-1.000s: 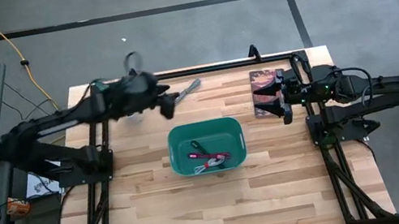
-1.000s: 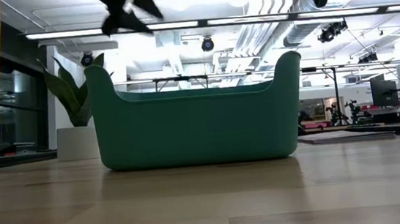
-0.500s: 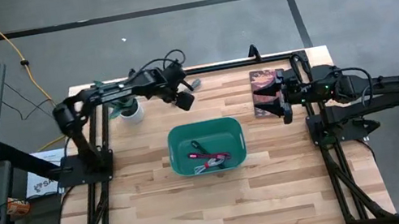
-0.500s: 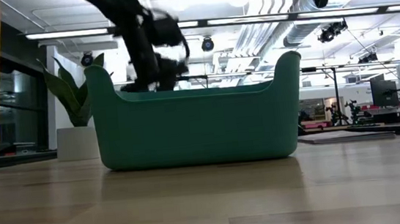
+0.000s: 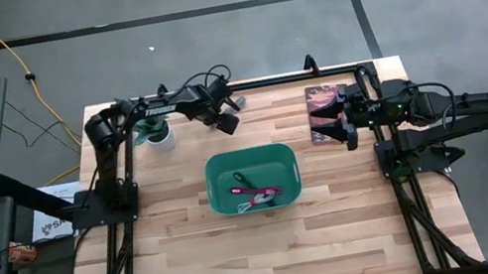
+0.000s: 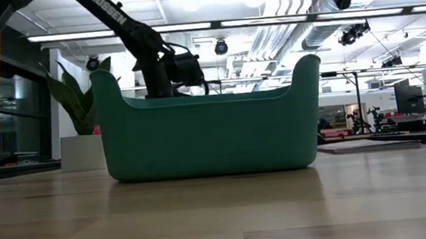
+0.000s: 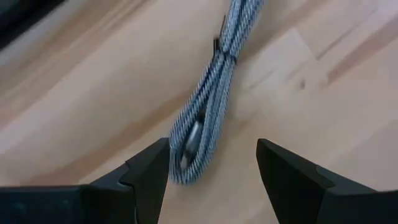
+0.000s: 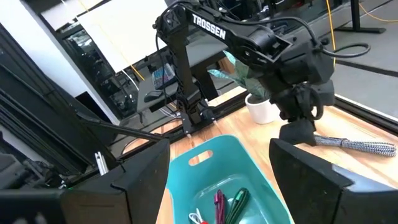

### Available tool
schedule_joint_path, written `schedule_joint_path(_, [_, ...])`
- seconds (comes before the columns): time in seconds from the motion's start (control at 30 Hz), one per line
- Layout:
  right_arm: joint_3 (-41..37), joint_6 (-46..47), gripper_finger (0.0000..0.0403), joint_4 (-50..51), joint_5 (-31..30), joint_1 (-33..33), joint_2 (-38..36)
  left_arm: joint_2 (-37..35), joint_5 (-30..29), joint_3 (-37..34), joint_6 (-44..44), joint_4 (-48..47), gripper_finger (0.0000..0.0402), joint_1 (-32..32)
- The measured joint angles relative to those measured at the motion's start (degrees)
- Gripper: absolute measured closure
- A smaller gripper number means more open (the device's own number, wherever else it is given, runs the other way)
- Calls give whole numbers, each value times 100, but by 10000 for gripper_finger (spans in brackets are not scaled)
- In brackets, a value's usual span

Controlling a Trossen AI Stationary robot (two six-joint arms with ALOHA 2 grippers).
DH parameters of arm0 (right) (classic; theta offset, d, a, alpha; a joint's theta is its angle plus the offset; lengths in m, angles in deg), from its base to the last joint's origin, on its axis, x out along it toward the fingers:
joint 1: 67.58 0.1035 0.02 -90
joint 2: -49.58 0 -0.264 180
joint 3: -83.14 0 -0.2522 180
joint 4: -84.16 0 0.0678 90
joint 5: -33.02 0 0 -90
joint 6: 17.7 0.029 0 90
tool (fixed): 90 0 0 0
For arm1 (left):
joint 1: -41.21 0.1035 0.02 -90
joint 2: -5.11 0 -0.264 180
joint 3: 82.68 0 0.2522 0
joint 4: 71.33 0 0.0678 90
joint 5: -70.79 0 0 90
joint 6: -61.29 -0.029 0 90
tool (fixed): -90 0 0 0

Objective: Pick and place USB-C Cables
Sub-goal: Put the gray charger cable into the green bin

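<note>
Left gripper [image 7: 208, 165], fingers apart, hangs over the grey cable [image 7: 208, 115]; it should straddle the bundle squarely before closing, then lift clear.

Bright, even overhead light washes out the ceiling strips [image 6: 266, 20] in the low view, while the grey cable [image 7: 211, 106] close-up looks soft and blurred.

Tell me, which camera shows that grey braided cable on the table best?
The left wrist view: the grey cable fills it, lying on the wood between the open left gripper. The right wrist view shows it small and farther off; the high view hides most of it; the low view misses it.
</note>
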Motion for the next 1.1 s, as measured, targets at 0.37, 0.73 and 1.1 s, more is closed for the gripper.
schedule_joint_path(0.37, [0, 290, 137, -2, -2, 0, 2, 373, -5, 17, -263, 21, 183, 102])
schedule_joint_path(0.73, [0, 380, 137, -2, 0, 0, 2, 413, 22, 17, -368, -9, 350, 54])
schedule_joint_path(1.1, [0, 350, 137, -2, 0, 0, 2, 314, 129, -1, -522, -89, 396, 64])
